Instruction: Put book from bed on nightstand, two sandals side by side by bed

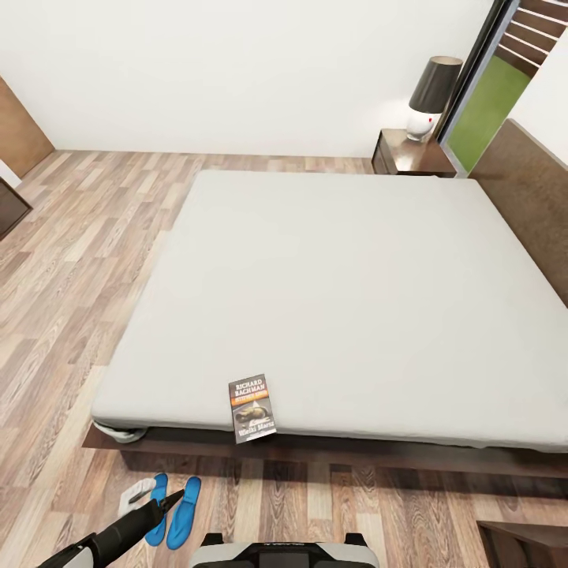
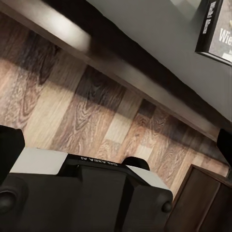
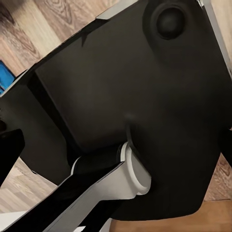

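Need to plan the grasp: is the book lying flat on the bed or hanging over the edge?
Flat, cover up, but overhanging: the book lies on the bed with its near end past the mattress edge.

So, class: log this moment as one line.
book: bed edge, overhanging | sandals: side by side, floor | left claw: over sandals | nightstand: lamp

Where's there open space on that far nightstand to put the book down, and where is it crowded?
On the nightstand the lamp takes the half nearer the window; the bare glossy patch lies between the lamp base and the edge facing the bed. The floor by the two sandals beside the left gripper is tight.
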Tool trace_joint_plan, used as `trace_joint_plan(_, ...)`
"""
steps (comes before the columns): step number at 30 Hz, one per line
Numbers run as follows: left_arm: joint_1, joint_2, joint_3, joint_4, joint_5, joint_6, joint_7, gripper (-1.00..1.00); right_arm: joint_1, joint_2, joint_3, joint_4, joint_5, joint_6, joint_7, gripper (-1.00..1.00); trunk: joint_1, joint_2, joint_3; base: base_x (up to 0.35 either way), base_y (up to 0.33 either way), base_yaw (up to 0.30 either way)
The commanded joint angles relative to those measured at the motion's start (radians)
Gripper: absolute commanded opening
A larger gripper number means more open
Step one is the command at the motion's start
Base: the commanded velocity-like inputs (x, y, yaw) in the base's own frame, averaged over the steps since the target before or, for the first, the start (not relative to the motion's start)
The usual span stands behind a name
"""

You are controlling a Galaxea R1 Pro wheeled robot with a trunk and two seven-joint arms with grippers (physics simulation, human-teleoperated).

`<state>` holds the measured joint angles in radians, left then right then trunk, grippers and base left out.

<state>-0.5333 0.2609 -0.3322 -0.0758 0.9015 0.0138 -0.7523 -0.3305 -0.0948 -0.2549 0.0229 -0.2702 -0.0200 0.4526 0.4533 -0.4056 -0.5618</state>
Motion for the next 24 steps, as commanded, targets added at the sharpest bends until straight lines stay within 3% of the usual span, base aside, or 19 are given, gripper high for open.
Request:
trace_joint_plan(1, -0.001, 0.000, -0.008, 0.000, 0.010, 0.001, -0.003, 1.00, -0.001, -0.005, 0.000, 0.002, -0.007, -0.002, 0.005, 1.00, 0.000, -0.001, -0.001, 0.000, 0.000, 0.000)
trace_joint_plan(6, -0.001, -0.002, -0.008, -0.001, 0.009, 0.001, -0.005, 1.00, -0.001, -0.054, -0.001, -0.030, -0.008, -0.001, 0.009, 1.00, 0.000, -0.001, -0.001, 0.000, 0.000, 0.000)
trace_joint_plan(9, -0.001, -0.004, -0.008, -0.001, 0.009, 0.001, -0.005, 1.00, -0.001, -0.070, 0.002, -0.140, -0.008, 0.009, 0.010, 1.00, 0.000, -0.001, -0.001, 0.000, 0.000, 0.000)
trace_joint_plan(13, -0.001, -0.010, -0.008, -0.001, 0.009, 0.001, -0.004, 1.00, -0.001, -0.072, 0.009, -0.311, -0.009, 0.027, 0.011, 1.00, 0.000, -0.001, -0.001, 0.000, 0.000, 0.000)
trace_joint_plan(15, 0.000, -0.015, -0.008, -0.001, 0.009, 0.001, -0.003, 1.00, -0.001, -0.072, 0.009, -0.408, -0.009, 0.089, 0.011, 1.00, 0.000, -0.001, -0.001, 0.000, 0.000, 0.000)
trace_joint_plan(20, 0.000, -0.018, -0.008, -0.001, 0.010, 0.001, -0.002, 1.00, -0.001, -0.068, 0.011, -0.613, -0.009, 0.345, 0.010, 1.00, 0.000, -0.001, -0.001, 0.000, 0.000, 0.000)
trace_joint_plan(24, 0.000, -0.018, -0.007, -0.001, 0.009, 0.001, -0.005, 1.00, -0.001, -0.054, 0.013, -0.662, -0.009, 0.389, 0.008, 1.00, 0.000, -0.001, -0.001, 0.000, 0.000, 0.000)
